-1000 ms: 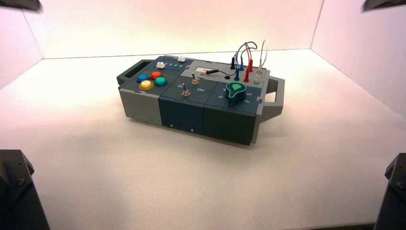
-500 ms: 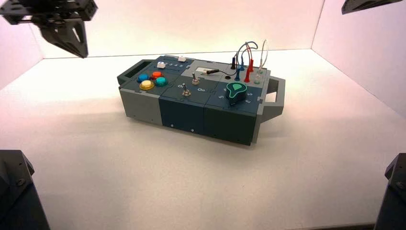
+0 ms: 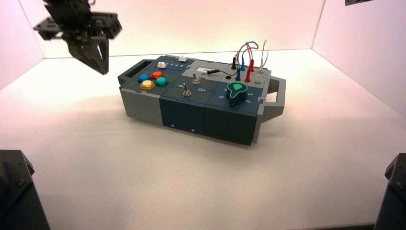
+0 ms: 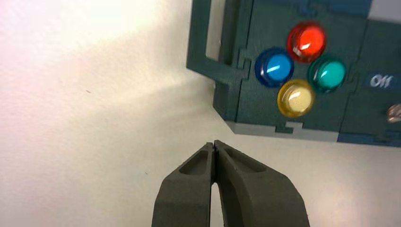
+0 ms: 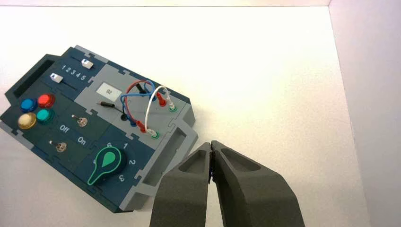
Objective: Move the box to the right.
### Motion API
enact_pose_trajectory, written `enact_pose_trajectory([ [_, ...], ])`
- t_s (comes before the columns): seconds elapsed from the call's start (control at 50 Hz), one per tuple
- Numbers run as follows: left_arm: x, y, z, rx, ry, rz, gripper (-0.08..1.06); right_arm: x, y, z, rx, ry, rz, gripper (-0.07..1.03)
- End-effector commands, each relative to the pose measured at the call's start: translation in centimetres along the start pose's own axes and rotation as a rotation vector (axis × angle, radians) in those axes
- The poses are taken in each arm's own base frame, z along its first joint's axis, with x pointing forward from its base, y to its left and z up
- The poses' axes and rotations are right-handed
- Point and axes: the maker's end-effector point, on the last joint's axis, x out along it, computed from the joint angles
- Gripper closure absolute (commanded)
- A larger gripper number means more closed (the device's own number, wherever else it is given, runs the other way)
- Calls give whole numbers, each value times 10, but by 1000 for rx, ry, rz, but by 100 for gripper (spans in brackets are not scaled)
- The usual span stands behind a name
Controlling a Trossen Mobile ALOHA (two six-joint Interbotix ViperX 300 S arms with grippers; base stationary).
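The box (image 3: 201, 98) sits on the white table (image 3: 143, 172), turned at a slant, its left end handle (image 3: 131, 72) nearest the left gripper (image 3: 98, 60); that gripper hangs in the air above the table, just off the box's left end, its fingers (image 4: 203, 175) pressed together tip to tip and holding nothing; in the left wrist view the closed tips point at bare table beside the handle's outer edge, with the 4 buttons close ahead: blue button (image 4: 274, 67), red button (image 4: 306, 41), teal button (image 4: 327, 74), yellow button (image 4: 296, 98); an "Off" label (image 4: 379, 81) lies just past them

The right gripper (image 5: 211, 163) is high up at the box's right end, only a dark corner of its arm (image 3: 358, 2) showing in the high view; its fingers are also closed together and empty, and its own view puts the tips over bare table just beyond the right end handle (image 5: 165, 156); near that handle sit the green knob (image 5: 108, 163) and the looped red, blue and white wires (image 5: 142, 101); 2 white sliders (image 5: 71, 71) lie at the far end

Open white table stretches beyond the right gripper as far as the side wall (image 3: 368, 52), and wide bare surface lies in front of the box too
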Motion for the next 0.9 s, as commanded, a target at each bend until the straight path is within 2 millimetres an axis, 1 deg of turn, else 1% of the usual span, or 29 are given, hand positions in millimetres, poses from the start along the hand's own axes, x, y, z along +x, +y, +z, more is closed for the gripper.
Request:
enact_pose_trajectory([
  [0.02, -1, -2, 7, 10, -9, -2, 101, -3, 0, 11, -1, -31, -1, 98],
  [0.16, 4, -1, 6, 12, 4, 1, 101, -3, 0, 11, -2, -31, -2, 98],
  [0.44, 7, 0, 11, 15, -17, 5, 101, -4, 0, 12, -7, -37, -2, 98],
  [0.54, 10, 1, 14, 18, -28, 10, 101, -7, 0, 14, -8, -54, -3, 98],
  [0.72, 16, 2, 21, 25, -35, 13, 101, -14, 0, 18, -7, -91, -2, 98],
  [0.9, 22, 2, 29, 26, -40, 15, 101, -16, -3, 19, 3, -102, -10, 98],
])
